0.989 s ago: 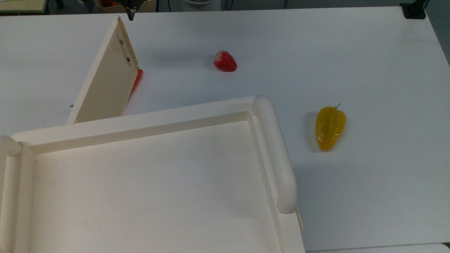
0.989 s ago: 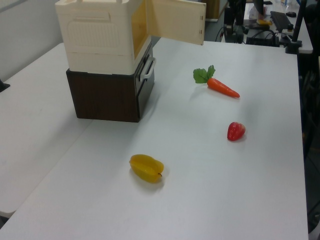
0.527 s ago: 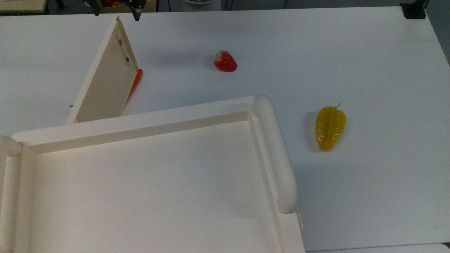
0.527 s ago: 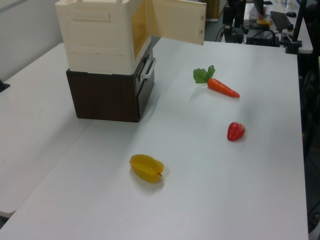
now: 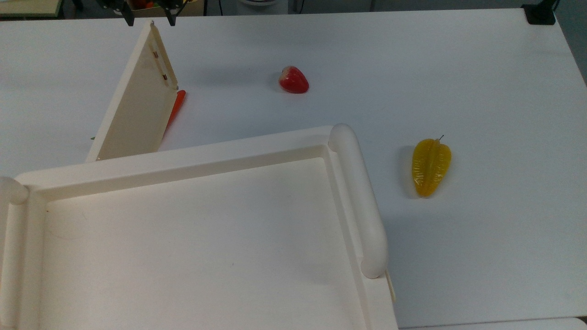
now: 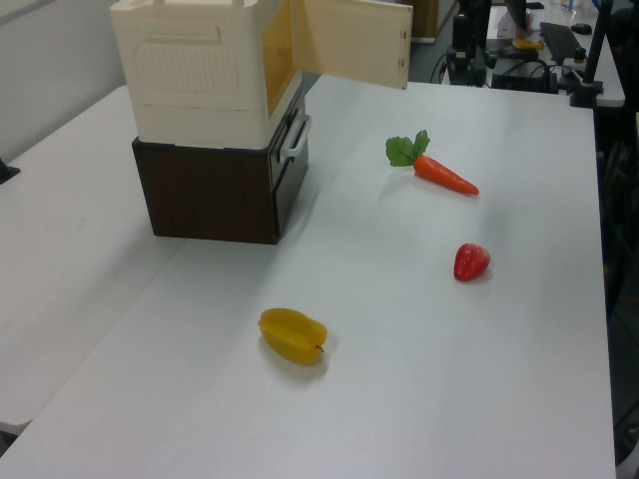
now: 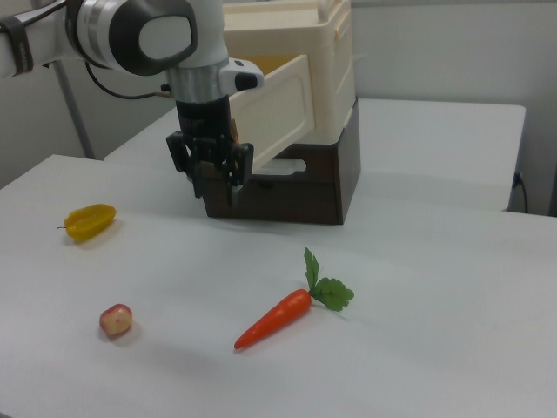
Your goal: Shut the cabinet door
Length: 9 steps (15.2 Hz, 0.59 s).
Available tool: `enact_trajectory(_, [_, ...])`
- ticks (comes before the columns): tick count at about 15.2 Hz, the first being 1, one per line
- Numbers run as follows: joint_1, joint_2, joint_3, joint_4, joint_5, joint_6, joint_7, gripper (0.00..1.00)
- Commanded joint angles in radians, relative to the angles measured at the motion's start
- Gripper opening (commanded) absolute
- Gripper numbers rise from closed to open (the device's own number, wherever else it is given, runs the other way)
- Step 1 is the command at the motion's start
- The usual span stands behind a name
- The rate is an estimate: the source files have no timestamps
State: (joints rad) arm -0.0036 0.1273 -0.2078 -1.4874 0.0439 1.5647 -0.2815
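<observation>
Since a second ago our gripper (image 5: 147,18) is shifting toward the top view's left, fingers spread and out beyond the free edge of the cabinet door (image 5: 137,98), which is standing wide open off the cabinet (image 5: 357,201), closing swing remaining.

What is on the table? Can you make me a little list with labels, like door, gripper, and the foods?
door: open, swung out from the cabinet
gripper: open, out beyond the door's free edge
carrot: lying on the table, green leaves on
strawberry: red, on the table by itself
yellow fruit: ridged, on the table away from the others
base: dark brown box under the cabinet
</observation>
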Motion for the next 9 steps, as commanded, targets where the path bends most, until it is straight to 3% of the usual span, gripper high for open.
enact_trajectory(1, [0.022, -0.031, -0.064, -0.024, 0.069, 0.005, -0.126, 0.00])
enact_trajectory(3, [0.025, -0.031, -0.074, -0.022, 0.070, 0.005, -0.152, 0.00])
enact_trajectory(9, [0.019, -0.009, -0.119, -0.019, 0.071, 0.086, -0.712, 0.00])
